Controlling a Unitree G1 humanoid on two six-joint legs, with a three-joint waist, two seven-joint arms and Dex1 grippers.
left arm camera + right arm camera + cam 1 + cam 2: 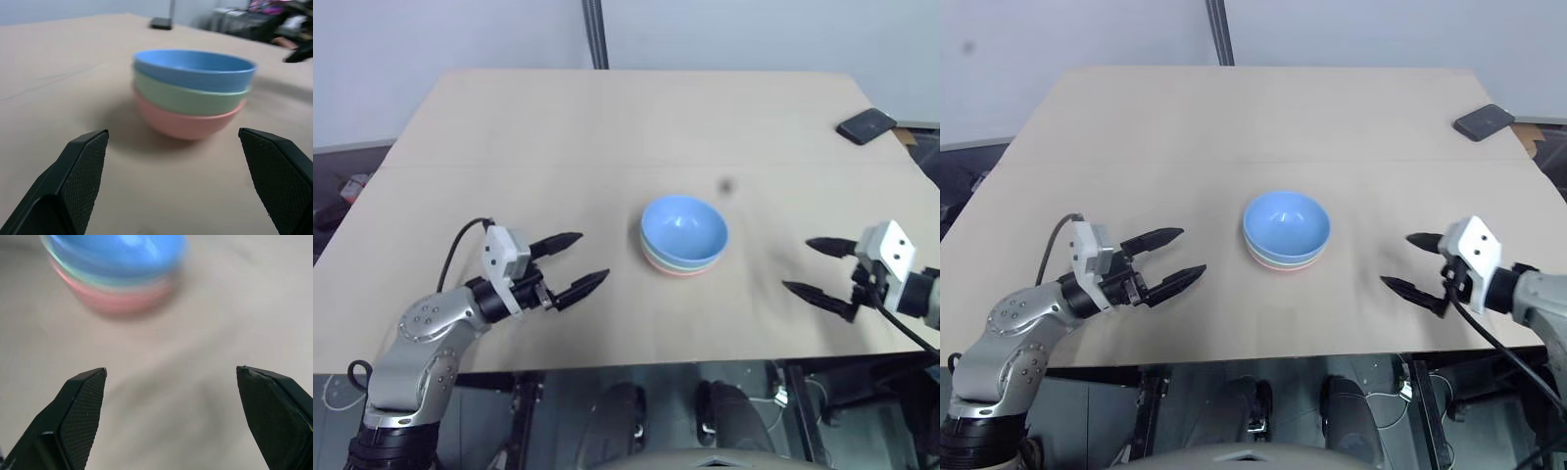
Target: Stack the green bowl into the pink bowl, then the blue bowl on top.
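Observation:
Three bowls stand nested in one stack at the middle of the table. The blue bowl (684,228) is on top, the green bowl (190,95) sits under it, and the pink bowl (183,122) is at the bottom. My left gripper (570,265) is open to the left of the stack, pointing toward it, with nothing between its fingers. My right gripper (817,267) is open to the right of the stack, well apart from it and empty.
A dark phone-like slab (867,125) lies at the table's far right corner. A dark pole (595,34) rises behind the far edge. The tan table (607,137) has bare surface on all sides of the stack.

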